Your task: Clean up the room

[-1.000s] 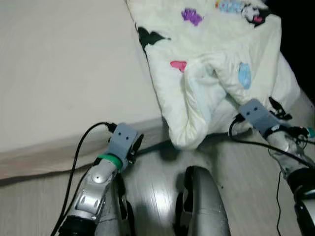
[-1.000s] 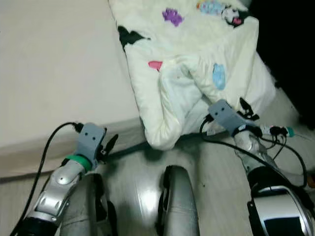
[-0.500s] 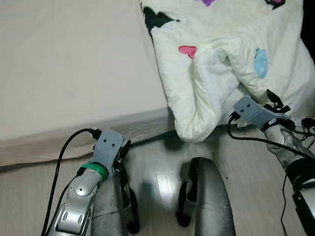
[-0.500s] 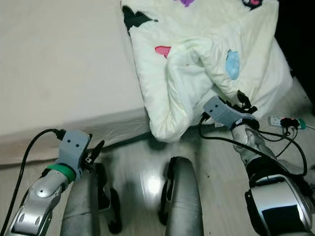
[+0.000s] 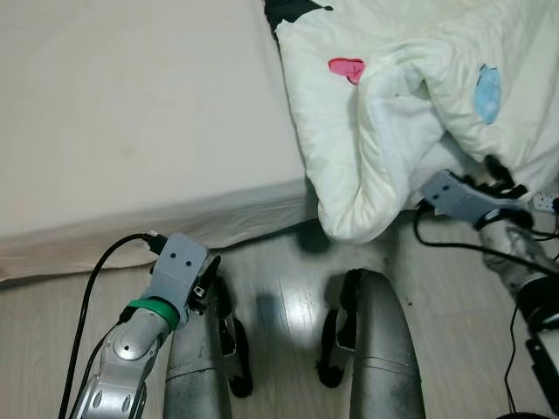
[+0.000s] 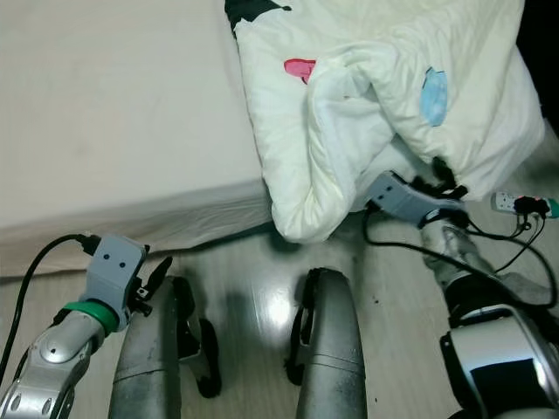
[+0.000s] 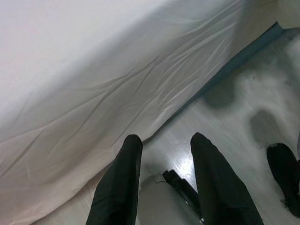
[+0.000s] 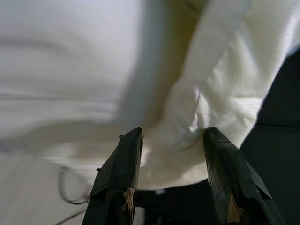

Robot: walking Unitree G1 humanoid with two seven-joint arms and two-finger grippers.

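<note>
My right gripper (image 8: 171, 154) is spread wide, its fingers straddling a hanging fold of the cream quilt (image 5: 410, 113) that droops off the bed (image 5: 131, 113) toward the floor (image 5: 279, 297). My left gripper (image 7: 164, 154), also spread, hangs low beside the mattress edge.

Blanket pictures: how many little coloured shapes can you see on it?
3: a pink one near the fold, a blue one toward the robot's right, and a black one at the top edge. More may hide in the folds of the blanket.
</note>
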